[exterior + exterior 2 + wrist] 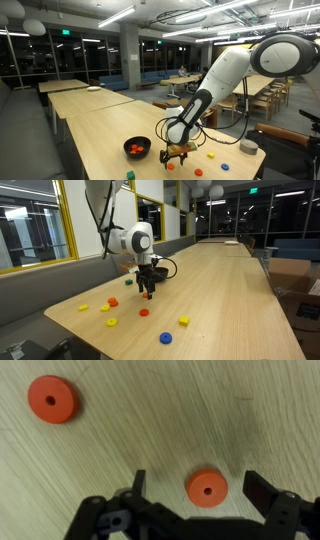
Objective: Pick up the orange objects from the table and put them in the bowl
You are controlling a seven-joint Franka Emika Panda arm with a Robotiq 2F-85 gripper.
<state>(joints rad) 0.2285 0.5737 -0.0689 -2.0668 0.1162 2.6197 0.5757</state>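
Right now, in an exterior view, the dark two-fingered gripper [178, 150] hangs low over the pale wooden table [90, 130], just beside the small shallow black bowl [129, 152]. In an exterior view, a tiny orange-red disc [144, 311] lies on the table beneath it. In the wrist view the jaws stand wide apart and empty, the disc [207, 487] between them. It's flat and thin, with a centre hole, so I'd fear the fingers closing too high and sliding over it.
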